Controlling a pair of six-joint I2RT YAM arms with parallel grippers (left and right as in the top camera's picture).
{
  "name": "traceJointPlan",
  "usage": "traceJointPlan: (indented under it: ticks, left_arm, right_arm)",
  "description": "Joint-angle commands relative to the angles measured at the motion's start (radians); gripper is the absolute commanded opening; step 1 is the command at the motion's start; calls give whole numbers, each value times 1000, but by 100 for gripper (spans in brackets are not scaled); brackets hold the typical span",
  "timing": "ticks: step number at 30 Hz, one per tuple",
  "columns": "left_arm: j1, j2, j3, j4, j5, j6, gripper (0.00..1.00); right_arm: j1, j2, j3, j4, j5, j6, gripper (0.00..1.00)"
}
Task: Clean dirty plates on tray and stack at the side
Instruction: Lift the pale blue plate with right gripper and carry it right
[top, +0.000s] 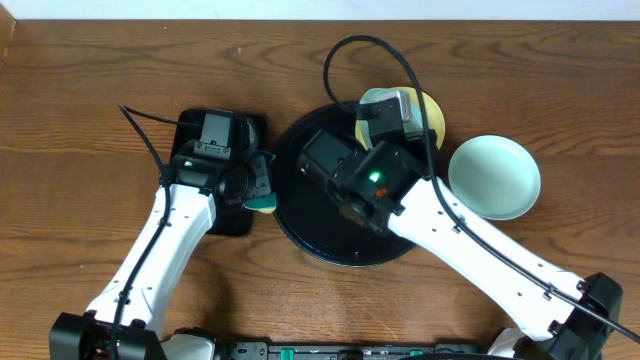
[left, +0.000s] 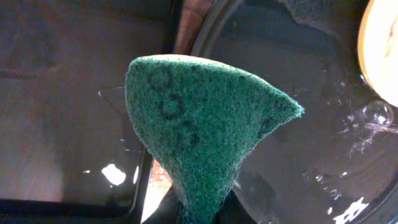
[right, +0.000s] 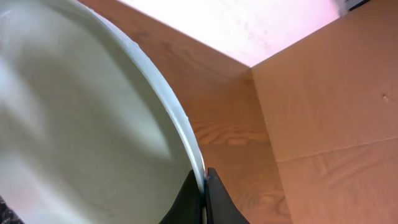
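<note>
Black tray (top: 300, 215) wet; right hand (right: 203, 178) pinches plate (right: 74, 124), left hand (top: 258, 188) sponge (left: 199, 124).

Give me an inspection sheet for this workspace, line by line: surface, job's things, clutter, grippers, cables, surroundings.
Surface: wooden table, grain showing.
Job's things: round black tray mid-table, wet with bubbles; one mint plate held at its rim; yellow plate at the tray's far edge, partly hidden; second mint plate on the table to the tray's right.
Clutter: rectangular black tray left of the round one.
Grippers: left gripper shut on a green sponge; right gripper pinching the held plate's rim.
Cables: black cable loops above the round tray; thinner cable by the left arm.
Surroundings: cardboard panel beyond the table.
</note>
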Motion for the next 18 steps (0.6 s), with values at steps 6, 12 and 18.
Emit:
traceJointPlan:
  ticks: [6,12,18]
  left_arm:
    - [5,-3,9,6,21,-5,7]
    - [5,-3,9,6,31,-5,8]
    - [5,-3,9,6,31,-5,8]
  right_arm:
    - [-4,-9,18,-11,45,143,1]
    - [-139,-9,19,20,-236,88,1]
    - [-364,-9,19,135,-692,-186,1]
